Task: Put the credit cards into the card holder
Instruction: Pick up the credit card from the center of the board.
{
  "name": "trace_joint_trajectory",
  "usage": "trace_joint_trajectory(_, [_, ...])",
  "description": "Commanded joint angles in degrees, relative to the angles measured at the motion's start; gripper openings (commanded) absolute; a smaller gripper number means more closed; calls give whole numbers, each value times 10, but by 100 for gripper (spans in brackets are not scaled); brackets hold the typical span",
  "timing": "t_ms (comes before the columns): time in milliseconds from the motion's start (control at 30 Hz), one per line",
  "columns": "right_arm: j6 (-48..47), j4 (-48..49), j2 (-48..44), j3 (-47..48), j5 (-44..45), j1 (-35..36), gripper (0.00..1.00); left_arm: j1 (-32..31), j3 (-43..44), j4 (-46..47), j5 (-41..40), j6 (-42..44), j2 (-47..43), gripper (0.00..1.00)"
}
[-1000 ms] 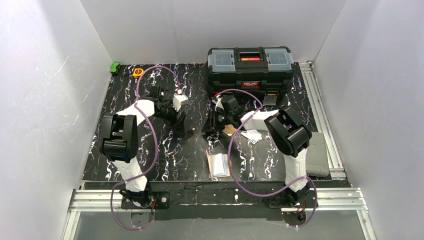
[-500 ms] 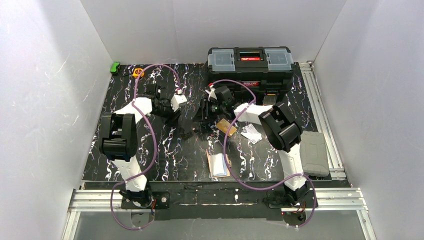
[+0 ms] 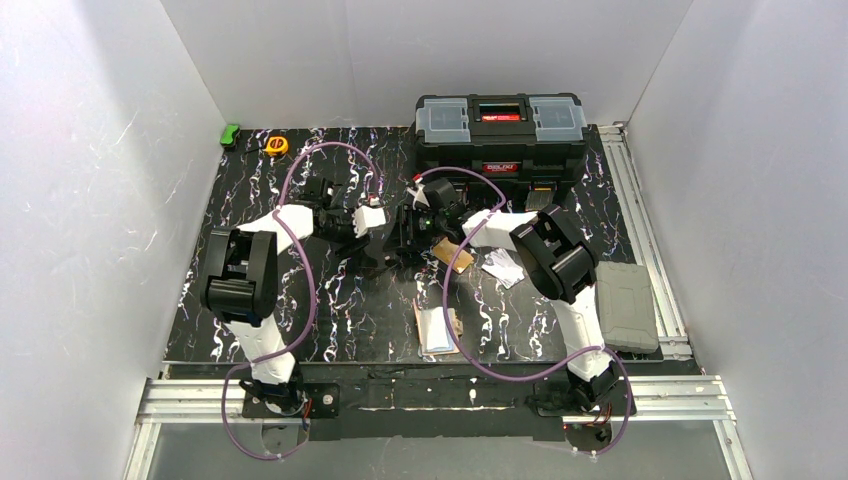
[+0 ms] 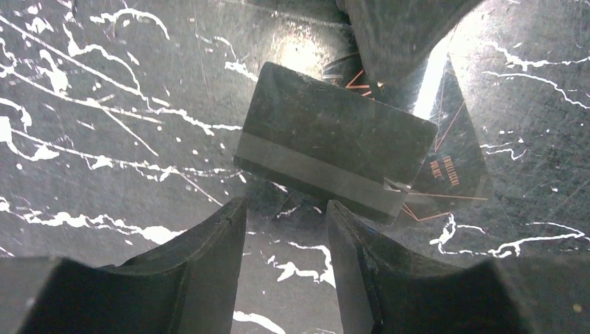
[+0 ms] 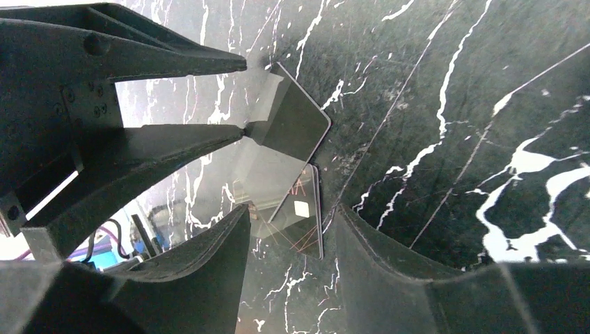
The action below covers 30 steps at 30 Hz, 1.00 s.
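Note:
The black credit card (image 4: pixel 334 146) with a grey stripe lies on the marble table, overlapping a second black card with orange lines. My left gripper (image 4: pixel 285 205) is open, its tips just short of the card's near edge, nothing between them. My right gripper (image 5: pixel 292 212) faces it from the other side, also open and empty, with one finger (image 4: pixel 403 35) at the card's far edge. From above the two grippers (image 3: pixel 383 243) (image 3: pixel 403 238) almost meet. The orange card (image 3: pixel 452 254) lies flat just right of them. The cream card holder (image 3: pixel 437 328) lies open nearer the front.
A big black toolbox (image 3: pixel 500 130) stands at the back. Crumpled white paper (image 3: pixel 503 265) lies beside the orange card. A grey case (image 3: pixel 625 305) sits at the right edge. A green object (image 3: pixel 230 134) and a yellow tape measure (image 3: pixel 277 145) lie at the back left.
Both arms came together around the black card: the left gripper moved right and narrowed, the right gripper moved left and back away from the orange card and widened.

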Motion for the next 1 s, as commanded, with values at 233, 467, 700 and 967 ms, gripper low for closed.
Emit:
trace_joint_trajectory(233, [25,28,21,-12,6,12,55,-20,-29,9,-6,43,-5,45])
trace_joint_trajectory(467, [43,44,30,-19,3,12,55,-33,-34,12,-6,73,-1,45])
trace_joint_trajectory(700, [67,59,38,-33,3,12,54,-43,-26,12,-5,82,8,45])
trace_joint_trajectory(967, [99,97,36,-54,-17,10,52,-53,-32,12,-10,103,11,44])
